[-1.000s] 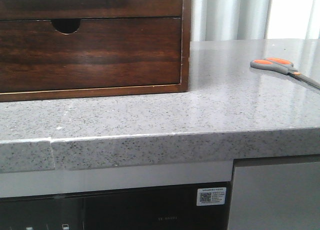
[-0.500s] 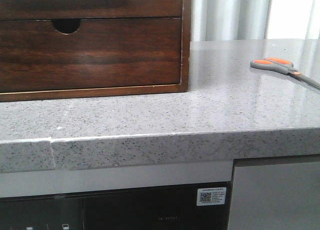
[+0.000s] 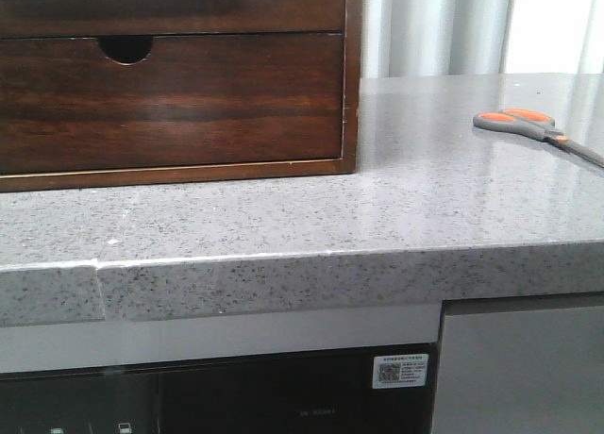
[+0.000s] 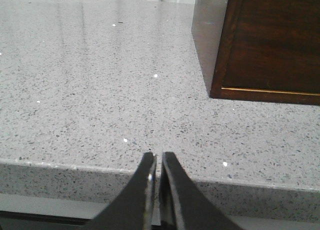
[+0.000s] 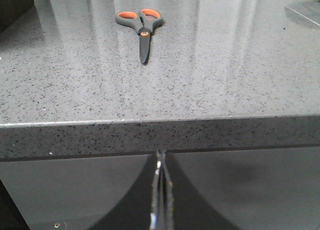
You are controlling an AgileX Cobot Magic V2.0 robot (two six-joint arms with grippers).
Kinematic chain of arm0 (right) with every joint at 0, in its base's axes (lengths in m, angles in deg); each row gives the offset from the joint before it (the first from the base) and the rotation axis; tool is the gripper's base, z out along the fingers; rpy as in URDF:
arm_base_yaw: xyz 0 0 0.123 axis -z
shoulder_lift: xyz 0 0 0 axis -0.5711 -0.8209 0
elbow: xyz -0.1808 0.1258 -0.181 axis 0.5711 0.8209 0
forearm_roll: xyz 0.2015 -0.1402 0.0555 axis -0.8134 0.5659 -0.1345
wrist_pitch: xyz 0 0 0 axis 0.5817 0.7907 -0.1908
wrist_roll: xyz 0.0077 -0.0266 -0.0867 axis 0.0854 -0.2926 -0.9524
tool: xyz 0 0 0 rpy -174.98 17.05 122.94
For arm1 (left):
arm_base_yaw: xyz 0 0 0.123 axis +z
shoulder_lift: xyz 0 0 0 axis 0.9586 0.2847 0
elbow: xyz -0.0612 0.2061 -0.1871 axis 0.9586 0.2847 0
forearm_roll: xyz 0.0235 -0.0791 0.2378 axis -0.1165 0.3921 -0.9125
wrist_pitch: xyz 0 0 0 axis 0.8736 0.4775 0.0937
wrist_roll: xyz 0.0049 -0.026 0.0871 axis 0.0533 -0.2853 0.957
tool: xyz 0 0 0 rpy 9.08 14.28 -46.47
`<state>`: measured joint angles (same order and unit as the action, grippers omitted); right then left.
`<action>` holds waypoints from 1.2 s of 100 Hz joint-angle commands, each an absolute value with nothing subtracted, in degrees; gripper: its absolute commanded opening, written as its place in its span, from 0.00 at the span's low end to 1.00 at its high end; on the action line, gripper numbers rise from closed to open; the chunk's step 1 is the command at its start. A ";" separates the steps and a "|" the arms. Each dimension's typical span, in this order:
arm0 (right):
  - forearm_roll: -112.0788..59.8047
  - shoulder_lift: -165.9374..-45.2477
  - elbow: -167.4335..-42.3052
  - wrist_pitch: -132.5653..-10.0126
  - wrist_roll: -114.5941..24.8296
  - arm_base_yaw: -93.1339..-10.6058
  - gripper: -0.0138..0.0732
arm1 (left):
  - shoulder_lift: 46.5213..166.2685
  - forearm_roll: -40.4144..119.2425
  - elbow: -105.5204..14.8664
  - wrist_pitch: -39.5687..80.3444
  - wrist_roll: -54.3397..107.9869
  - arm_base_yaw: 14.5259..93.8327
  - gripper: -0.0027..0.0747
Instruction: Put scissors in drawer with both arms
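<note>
The scissors (image 3: 528, 125), with orange-and-grey handles and grey blades, lie flat on the grey counter at the far right. They also show in the right wrist view (image 5: 141, 25), blades pointing toward the counter's front edge. The drawer (image 3: 189, 9) is the dark-brown front with a half-round finger notch, in the lower part of the wooden cabinet at the back left; it looks closed. My left gripper (image 4: 158, 157) is shut and empty at the counter's front edge, near the cabinet's corner. My right gripper (image 5: 161, 155) is shut and empty, below the counter's edge, in line with the scissors.
A half-round finger notch (image 3: 125, 47) sits at the top edge of the task drawer. The wooden cabinet (image 4: 265, 40) stands on the speckled counter (image 3: 377, 208). A dark appliance front (image 3: 236, 396) lies below the counter's edge.
</note>
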<state>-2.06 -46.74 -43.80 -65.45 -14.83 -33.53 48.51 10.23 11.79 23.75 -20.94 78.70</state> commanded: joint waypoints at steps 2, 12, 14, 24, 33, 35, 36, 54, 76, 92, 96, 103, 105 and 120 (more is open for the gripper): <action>-0.86 -45.07 -41.94 -70.20 -15.30 -33.07 0.10 | 46.61 8.89 12.99 17.32 -21.45 78.85 0.01; -0.86 -45.07 -41.94 -71.96 -15.30 -33.07 0.10 | 46.61 8.52 12.99 15.07 -21.45 78.85 0.01; -0.86 -45.07 -41.94 -72.56 -15.30 -33.07 0.10 | 46.61 8.52 12.99 14.87 -21.45 78.85 0.01; -2.06 -45.07 -41.94 -76.76 -15.20 -33.07 0.10 | 46.61 8.52 12.99 12.68 -21.45 78.85 0.01; -2.23 -45.07 -41.94 -81.44 -15.20 -33.07 0.10 | 46.61 8.63 12.99 9.16 -21.45 78.85 0.01; -2.23 -45.07 -41.94 -82.40 -15.20 -33.07 0.10 | 46.61 8.63 12.99 8.78 -21.45 78.85 0.01; -2.23 -45.07 -41.94 -82.40 -15.20 -33.07 0.10 | 46.61 8.63 12.99 8.45 -21.45 78.85 0.01; -2.62 -45.07 -42.15 -85.70 -15.20 -33.07 0.10 | 46.61 9.03 12.53 6.24 -21.45 78.85 0.01; -8.54 -45.42 -46.98 -75.85 -15.20 -33.19 0.10 | 46.61 9.03 7.25 8.34 -21.45 78.85 0.01; -9.52 -48.13 -52.44 -71.25 -15.20 -33.19 0.10 | 47.26 9.03 0.00 17.39 -21.45 78.85 0.01; -10.17 -49.31 -54.29 -69.43 -15.20 -33.19 0.10 | 47.65 9.03 -1.74 19.28 -21.45 78.85 0.01; -12.03 -51.61 -57.30 -66.96 -15.20 -33.19 0.10 | 48.98 9.26 -4.03 20.93 -21.45 78.85 0.01; -12.58 -52.11 -58.17 -66.57 -15.20 -33.19 0.10 | 49.39 9.53 -4.60 20.90 -21.45 78.85 0.01; -12.94 -58.04 -63.56 -64.28 -15.20 -33.19 0.10 | 52.18 12.87 -7.69 20.62 -21.45 78.85 0.01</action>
